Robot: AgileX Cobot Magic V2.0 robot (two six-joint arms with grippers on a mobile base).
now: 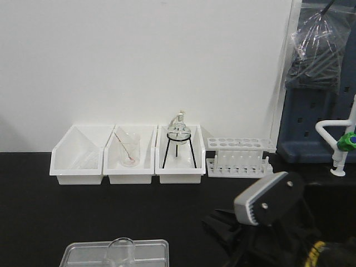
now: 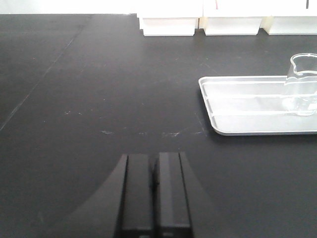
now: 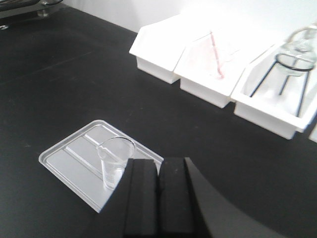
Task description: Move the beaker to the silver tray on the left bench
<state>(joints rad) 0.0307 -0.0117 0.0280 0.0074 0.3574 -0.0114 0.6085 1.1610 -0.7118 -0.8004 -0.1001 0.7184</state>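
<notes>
Front view: no writing or label can be read anywhere. The beaker [image 1: 120,250] stands upright on the silver tray [image 1: 150,250] at the lower edge of the black counter [image 1: 33,211]. Against the white wall sit three white bins [image 1: 127,156]; the middle one holds a beaker with a stirring rod [image 1: 129,149], the right one a flask on a black tripod [image 1: 178,139]. A white tube rack [image 1: 240,157] stands just beside them. The right gripper [image 1: 266,201] shows at lower right, tilted, well apart from the tray; bare counter lies between.

Left wrist view: the left gripper [image 2: 154,191] hangs low over open counter, its jaws pressed together with nothing between them. The tray [image 2: 237,119] lies ahead to the right, the beaker [image 2: 301,82] upright near its middle. Wide free counter spreads to the left.

Right wrist view: the right gripper [image 3: 159,193] has its jaws closed together, empty, well away from the beaker [image 3: 115,161], which stands near the middle of the tray. The beaker's graduation marks are too faint to read.
</notes>
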